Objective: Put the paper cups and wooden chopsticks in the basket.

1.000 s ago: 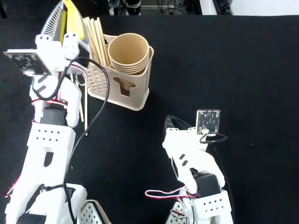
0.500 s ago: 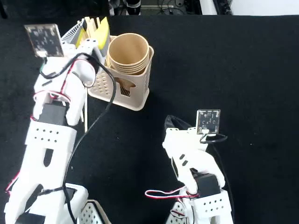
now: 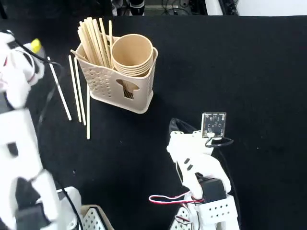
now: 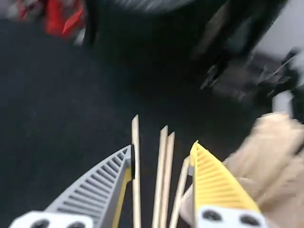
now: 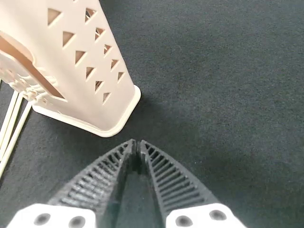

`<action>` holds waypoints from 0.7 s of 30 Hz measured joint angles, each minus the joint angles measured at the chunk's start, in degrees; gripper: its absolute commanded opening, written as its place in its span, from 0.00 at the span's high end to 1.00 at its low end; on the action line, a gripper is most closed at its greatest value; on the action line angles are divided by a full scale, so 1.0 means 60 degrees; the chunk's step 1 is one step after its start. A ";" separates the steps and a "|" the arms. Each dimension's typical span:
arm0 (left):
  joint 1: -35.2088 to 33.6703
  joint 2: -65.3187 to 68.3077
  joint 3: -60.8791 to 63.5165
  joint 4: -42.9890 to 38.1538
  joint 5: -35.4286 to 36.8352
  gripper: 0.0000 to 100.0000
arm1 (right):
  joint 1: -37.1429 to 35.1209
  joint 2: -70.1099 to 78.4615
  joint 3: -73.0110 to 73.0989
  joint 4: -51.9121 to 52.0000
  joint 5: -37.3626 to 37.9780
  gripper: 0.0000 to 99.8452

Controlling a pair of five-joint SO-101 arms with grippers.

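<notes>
A beige perforated basket (image 3: 136, 93) stands at the back left of the black table. Stacked paper cups (image 3: 132, 52) sit in it, with a bundle of wooden chopsticks (image 3: 93, 37) upright beside them. More chopsticks (image 3: 77, 91) lie loose on the cloth left of the basket. My left gripper (image 4: 161, 147) is open, and chopsticks (image 4: 164, 171) show beyond the gap between its grey and yellow fingers; its yellow fingertip (image 3: 35, 45) is at the far left edge, apart from the basket. My right gripper (image 5: 137, 143) is shut on nothing, low over the cloth in front of the basket (image 5: 80, 66).
The right arm (image 3: 201, 167) rests at the front centre with red and black cables at its base. The left arm's white body (image 3: 17, 134) fills the left edge. Black cloth (image 3: 240, 72) spreads to the right of the basket.
The left arm has swung from over the basket out to the far left edge. The loose chopsticks it hid are now visible. The right arm has not moved.
</notes>
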 measured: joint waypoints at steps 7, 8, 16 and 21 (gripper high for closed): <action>-0.0015 0.4982 -0.1905 0.0322 -0.0249 0.80 | 0.0000 0.0000 0.0000 0.0000 0.0000 0.99; -0.0015 0.5773 -0.2344 0.0527 -0.0249 0.80 | 0.0000 0.0000 0.0000 0.0000 0.0000 0.99; -0.0015 1.1619 -0.7458 0.2593 -0.0264 0.80 | 0.0000 0.0000 0.0000 0.0000 0.0000 0.99; -0.0029 1.4476 -1.1282 0.4161 -0.0264 0.92 | 0.0000 0.0000 0.0000 0.0000 0.0000 0.99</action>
